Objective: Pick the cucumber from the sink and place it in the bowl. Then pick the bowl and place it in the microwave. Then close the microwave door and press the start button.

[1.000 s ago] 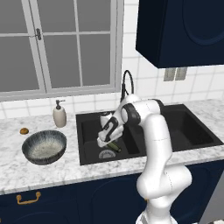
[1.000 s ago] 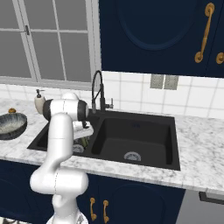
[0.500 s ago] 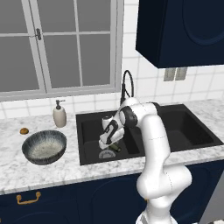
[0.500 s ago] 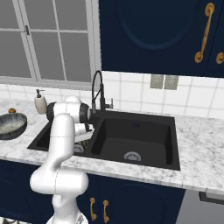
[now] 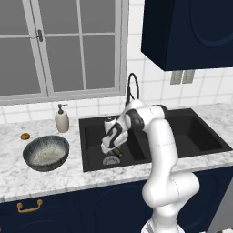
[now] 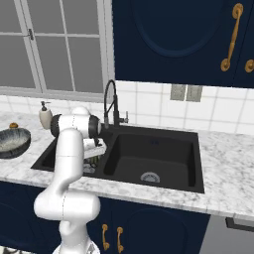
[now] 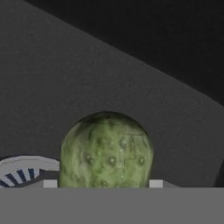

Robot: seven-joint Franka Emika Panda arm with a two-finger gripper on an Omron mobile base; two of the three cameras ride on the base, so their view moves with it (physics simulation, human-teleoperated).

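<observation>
While the claw (image 5: 113,149) hangs low in the left basin of the sink (image 5: 93,159), I see the cucumber (image 7: 106,151) dead centre at the bottom of the hand view, right under the hand, with the drain (image 7: 24,170) peeking in at the lower left of that frame. It reads as a rounded green dome there, but I judge its long axis runs roughly across the claw's line of sight, not end-on, though I can't be sure of the tilt. Two pale tips sit just beside its flanks, one on each side; whether they press on it yet I cannot tell. In the left base view the cucumber (image 5: 116,151) shows as a dark sliver at the hand's lower end, mid-frame. The bowl (image 5: 46,153) waits on the desk (image 5: 54,179) at the left of that frame, well apart from the sink, so the carry goes leftward over the basin rim.
</observation>
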